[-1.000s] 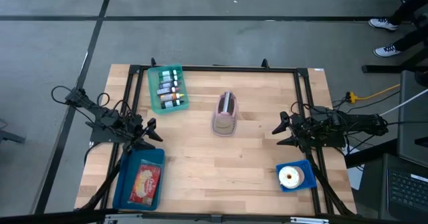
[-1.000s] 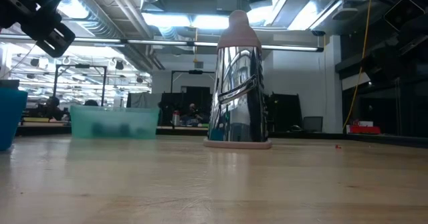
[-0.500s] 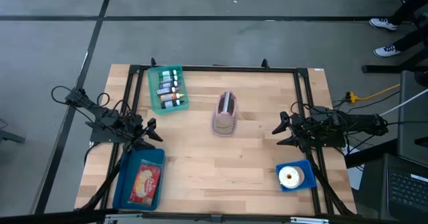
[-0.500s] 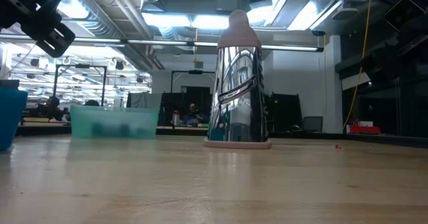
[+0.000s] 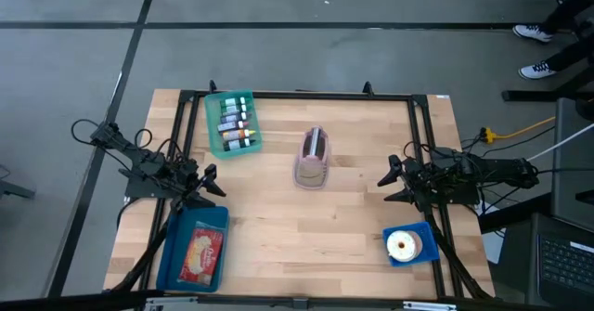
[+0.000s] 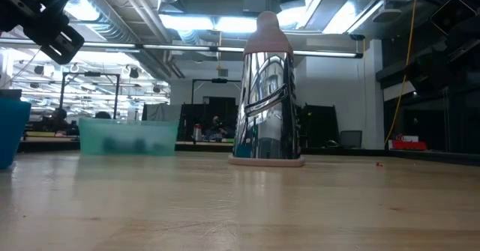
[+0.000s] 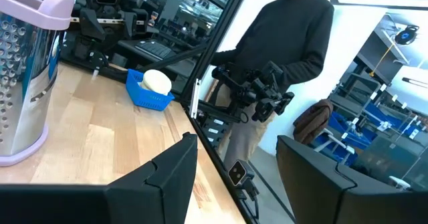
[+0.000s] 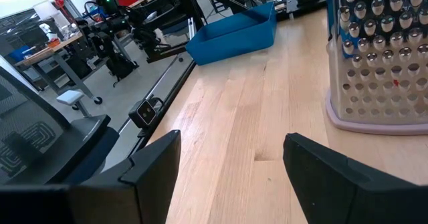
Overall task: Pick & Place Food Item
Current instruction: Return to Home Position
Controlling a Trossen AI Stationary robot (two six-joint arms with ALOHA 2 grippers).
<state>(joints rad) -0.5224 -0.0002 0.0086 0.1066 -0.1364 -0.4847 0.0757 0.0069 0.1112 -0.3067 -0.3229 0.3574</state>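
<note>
Nothing legible — the label on the packet [image 5: 202, 253] in the blue bin [image 5: 212, 215] is too small.

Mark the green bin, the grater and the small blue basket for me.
green bin [image 5: 214, 127]: high view, bare floor beside its left wall.
grater [image 6: 266, 109]: low view, middle of its metal face.
small blue basket [image 5: 430, 243]: high view, its right rim.

The metal box grater with pink plastic base [image 5: 314, 158] stands at the centre of the wooden tabletop [image 5: 306, 227]. The green plastic bin [image 5: 212, 127] sits behind it to the left, with small food colouring bottles [image 5: 236, 125] inside. The blue rectangular tray [image 5: 173, 246] lies front left; the small blue basket [image 5: 430, 248] front right. The left hand [image 5: 209, 183] is between bin and tray, and the right hand [image 5: 388, 183] is behind the basket.
</note>
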